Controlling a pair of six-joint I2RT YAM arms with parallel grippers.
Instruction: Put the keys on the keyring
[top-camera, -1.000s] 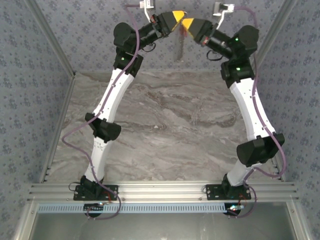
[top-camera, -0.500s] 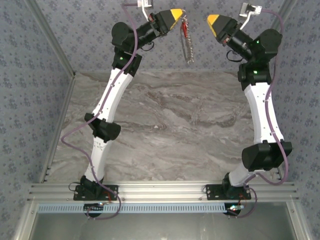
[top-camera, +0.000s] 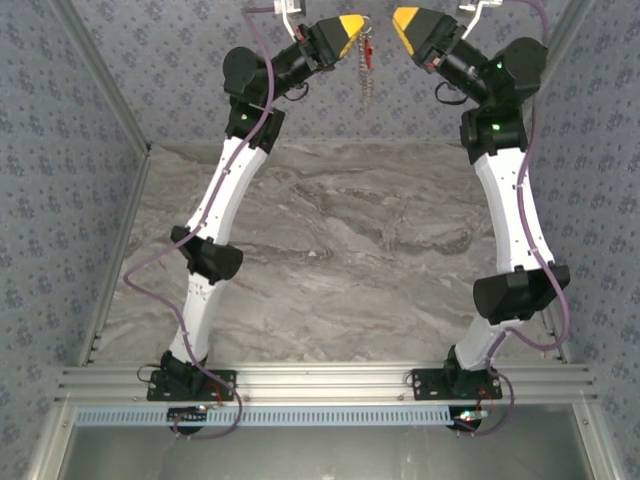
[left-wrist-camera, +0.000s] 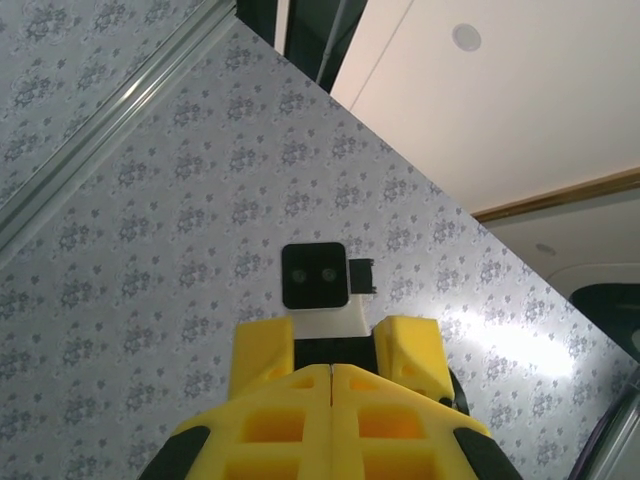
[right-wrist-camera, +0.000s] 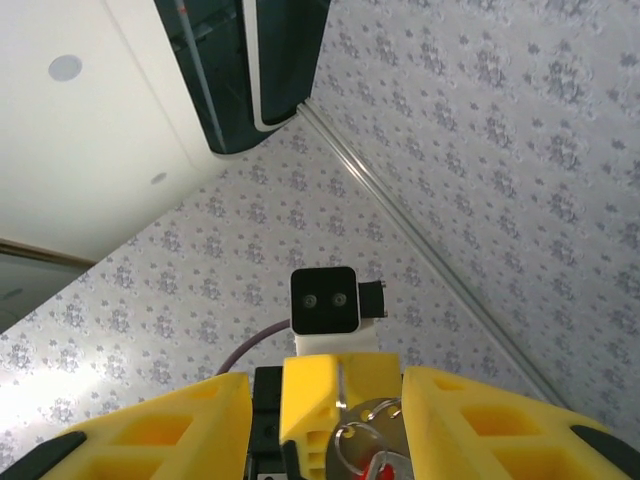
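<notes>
My left jaws are shut tight: in the left wrist view their yellow fingers meet along a closed seam. They pinch the top of the keyring, which hangs straight down from their tip as a thin pale strip. It is up in the air in front of the patterned back wall, off the marble bench. The red key sits at the upper end of that strip, just below the tip of the left jaws. In the right wrist view, metal coils and a bit of the red head show right at the left fingertips. Whether the key is threaded onto the loop I cannot tell.

My right jaws stand open and hold nothing. Their two yellow fingers are spread wide at the bottom of the right wrist view, and the left jaws with the keyring show in the gap between them, farther off. From above, the right jaws face the left ones tip to tip, near but apart, with the keyring hanging between the two. My left arm and right arm both reach high toward the back wall, bowed outward.
</notes>
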